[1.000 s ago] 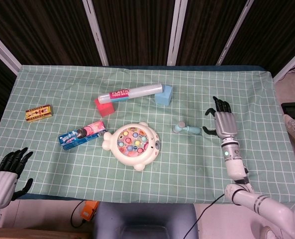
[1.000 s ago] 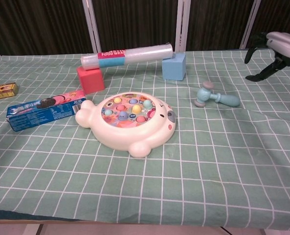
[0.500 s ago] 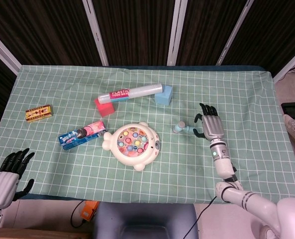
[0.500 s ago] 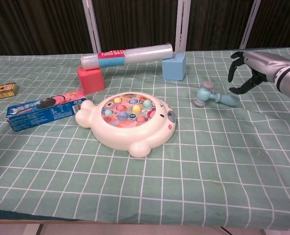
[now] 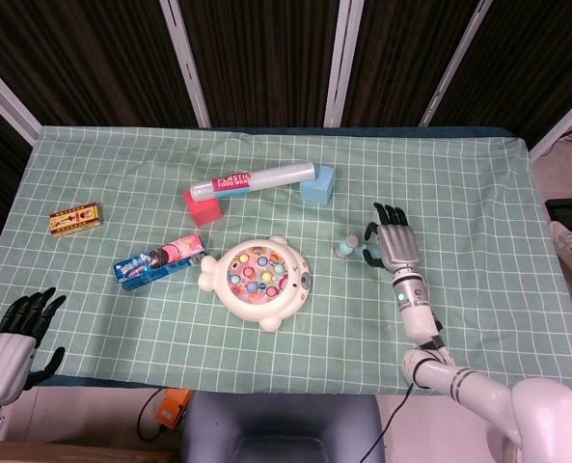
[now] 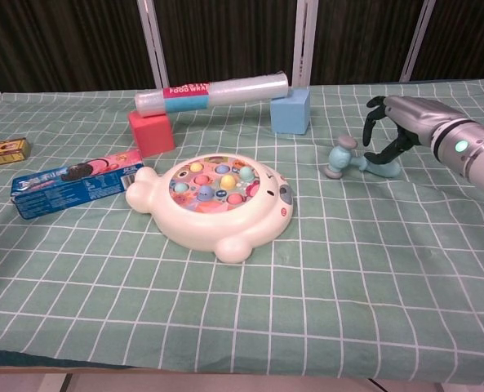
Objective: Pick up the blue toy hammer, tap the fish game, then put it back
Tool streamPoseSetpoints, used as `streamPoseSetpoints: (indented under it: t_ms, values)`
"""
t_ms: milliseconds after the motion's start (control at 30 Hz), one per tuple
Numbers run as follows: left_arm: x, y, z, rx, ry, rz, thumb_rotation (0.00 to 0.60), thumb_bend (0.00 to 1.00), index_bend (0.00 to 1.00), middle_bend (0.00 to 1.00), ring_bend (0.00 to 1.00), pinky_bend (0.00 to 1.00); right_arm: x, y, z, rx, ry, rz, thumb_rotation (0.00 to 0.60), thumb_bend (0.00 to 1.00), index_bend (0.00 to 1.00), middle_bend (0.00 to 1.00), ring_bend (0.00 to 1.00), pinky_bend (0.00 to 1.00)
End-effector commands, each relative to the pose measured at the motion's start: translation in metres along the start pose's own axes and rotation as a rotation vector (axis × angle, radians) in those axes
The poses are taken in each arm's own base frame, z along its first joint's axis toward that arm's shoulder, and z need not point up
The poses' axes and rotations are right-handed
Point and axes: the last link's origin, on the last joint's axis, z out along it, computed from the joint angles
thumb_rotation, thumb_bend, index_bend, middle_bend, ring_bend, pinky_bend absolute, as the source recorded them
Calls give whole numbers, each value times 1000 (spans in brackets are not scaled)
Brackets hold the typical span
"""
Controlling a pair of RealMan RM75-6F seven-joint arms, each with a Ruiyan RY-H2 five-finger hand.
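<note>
Right of the fish game (image 5: 258, 282), the right hand (image 5: 393, 247) hangs over the hammer's handle, fingers arched and apart, nothing gripped yet.

From where I stand, the blue toy hammer (image 6: 349, 159) lies flat on the worktop (image 5: 478, 289) to the game's right, its long axis running away from the game: head toward the game, handle tip under the right hand's fingers (image 6: 375, 114). In the chest view the thumb curls down just beside the handle; I cannot tell whether it touches. The coming grasp looks to turn on closing across that handle. The left hand (image 5: 13, 336), open and holding nothing, sits well apart off the game's far left, so the right is plainly the nearer one.
</note>
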Motion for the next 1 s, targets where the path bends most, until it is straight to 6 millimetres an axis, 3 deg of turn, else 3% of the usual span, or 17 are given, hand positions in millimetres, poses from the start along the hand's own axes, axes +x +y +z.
streamPoseSetpoints:
  t_ms: [33,1000]
  values:
    - [0,0,0,1,1,0,600,402,0,0,0,87,-3,-3,1,3,-5,-2,600,510,606,171,0,0]
    - [0,0,-1,1,-1,0,600,403,0,0,0,87,-10,-10,5,-7,-19,2,600,517,616,171,0,0]
